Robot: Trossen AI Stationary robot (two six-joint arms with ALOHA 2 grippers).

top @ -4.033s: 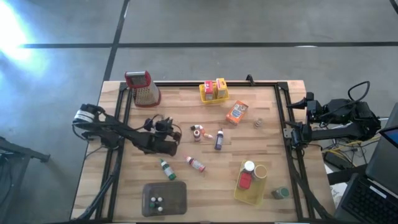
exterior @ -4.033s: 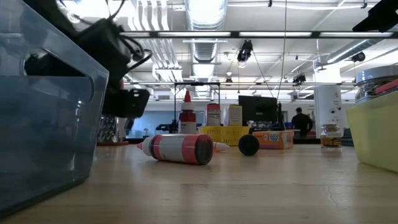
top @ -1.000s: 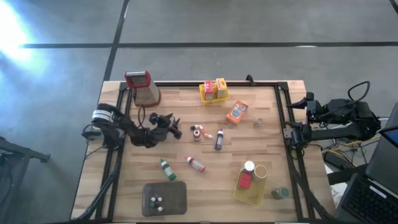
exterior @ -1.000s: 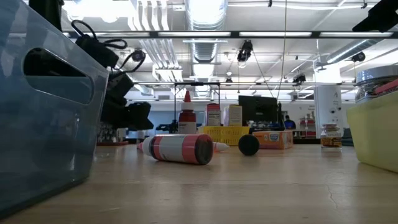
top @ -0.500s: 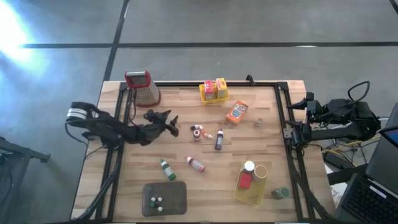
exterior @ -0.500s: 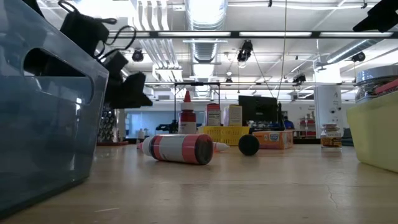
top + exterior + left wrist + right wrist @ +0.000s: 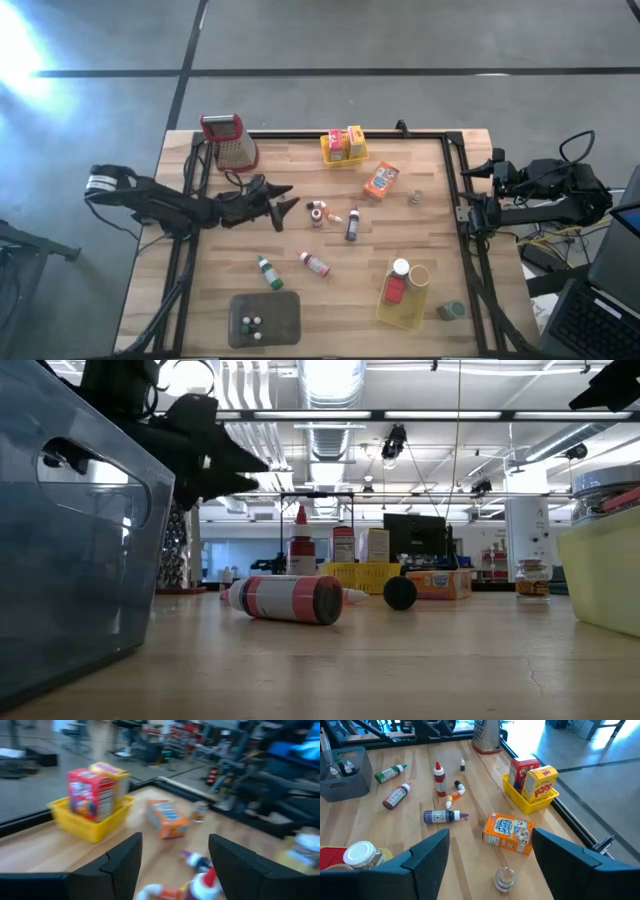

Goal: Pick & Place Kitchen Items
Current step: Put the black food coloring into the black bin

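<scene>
I count two yellow baskets (image 7: 343,152), one grey tray (image 7: 265,318) and one orange box (image 7: 381,181). My left claw (image 7: 283,203) is open and holds nothing. My right claw (image 7: 490,857) is open and empty too.

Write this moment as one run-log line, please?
left gripper: open, empty, above table left of red-capped bottle | right gripper: open, empty, parked at right edge | grey tray: four small bottles

Both arms were matte black, chunky joints. Left arm (image 7: 170,208) had white band near base, loose black cables looped along it.
</scene>
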